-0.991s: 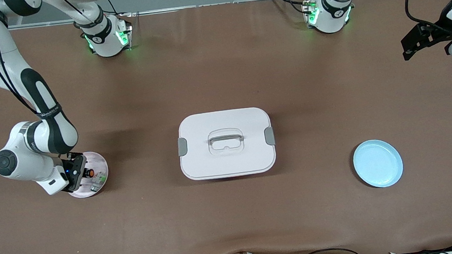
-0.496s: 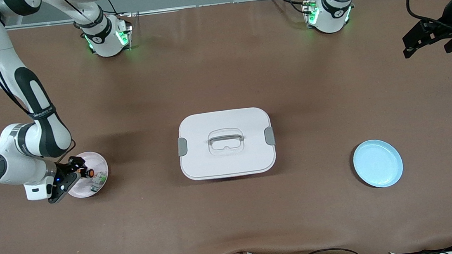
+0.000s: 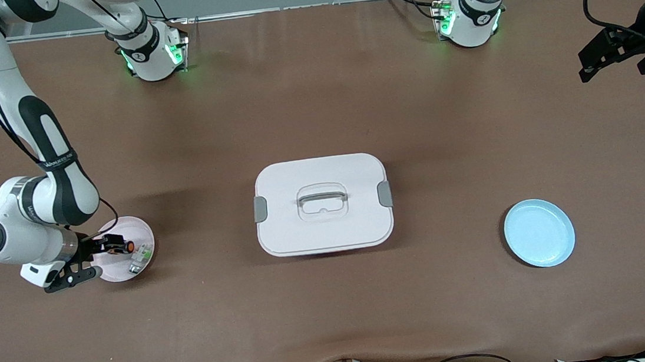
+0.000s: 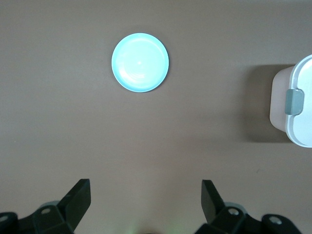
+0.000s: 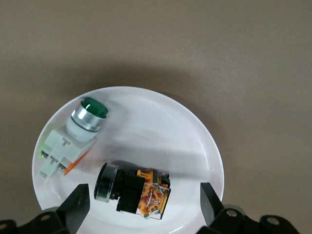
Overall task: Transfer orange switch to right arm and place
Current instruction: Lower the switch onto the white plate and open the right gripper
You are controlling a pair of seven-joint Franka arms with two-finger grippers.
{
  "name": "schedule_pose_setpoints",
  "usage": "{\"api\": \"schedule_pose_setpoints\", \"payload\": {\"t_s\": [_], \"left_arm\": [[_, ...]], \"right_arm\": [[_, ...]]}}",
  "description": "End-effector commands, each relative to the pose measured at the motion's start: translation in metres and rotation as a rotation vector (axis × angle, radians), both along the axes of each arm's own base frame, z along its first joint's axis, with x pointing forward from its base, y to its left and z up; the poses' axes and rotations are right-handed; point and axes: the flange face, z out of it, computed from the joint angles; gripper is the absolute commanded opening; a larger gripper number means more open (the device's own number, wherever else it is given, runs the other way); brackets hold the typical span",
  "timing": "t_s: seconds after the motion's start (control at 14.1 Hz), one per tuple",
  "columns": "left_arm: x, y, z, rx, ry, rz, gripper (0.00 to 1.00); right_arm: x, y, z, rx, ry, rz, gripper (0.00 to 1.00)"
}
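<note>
The orange switch [image 5: 131,191] lies on its side in the pink plate [image 5: 195,141], near the plate's middle, at the right arm's end of the table. A green switch [image 5: 73,141] with a white body lies beside it in the same plate, apart from it. The right gripper [image 5: 141,214] hangs just over the plate with its jaws wide and nothing in them, one finger on each side of the orange switch. That looks like a good spot to come down and pinch it. The raised rim is well away from the orange switch, and the green switch should not get bumped. Out in the middle of the table [image 3: 336,321] sits a white box [image 3: 322,204] with a shut lid. A blue plate [image 3: 539,233] sits nearer the left arm's end, with bare table all around it. The left gripper [image 4: 146,204] waits high over that end, jaws wide and holding nothing.
</note>
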Motion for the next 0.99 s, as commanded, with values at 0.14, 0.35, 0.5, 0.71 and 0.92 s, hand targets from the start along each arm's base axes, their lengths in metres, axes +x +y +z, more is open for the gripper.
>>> {"api": "schedule_pose_setpoints", "payload": {"t_s": [0.14, 0.35, 0.5, 0.71, 0.92], "left_arm": [[-0.011, 0.0, 0.009, -0.003, -0.011, 0.006, 1.0], [-0.011, -0.001, 0.008, -0.002, -0.009, 0.002, 1.0], [-0.01, -0.001, 0.008, -0.002, -0.008, 0.003, 1.0], [-0.009, 0.0, 0.006, -0.002, -0.005, 0.003, 1.0], [-0.01, 0.001, 0.008, -0.002, -0.009, 0.005, 1.0]], "right_arm": [[0.002, 0.001, 0.009, -0.015, 0.001, -0.094, 1.0], [0.001, 0.002, 0.009, -0.013, 0.012, -0.094, 1.0], [0.001, 0.002, 0.015, -0.007, 0.037, -0.099, 1.0], [0.006, 0.009, 0.049, -0.006, 0.102, -0.183, 1.0], [0.007, 0.017, 0.077, -0.02, 0.104, -0.234, 1.0]]}}
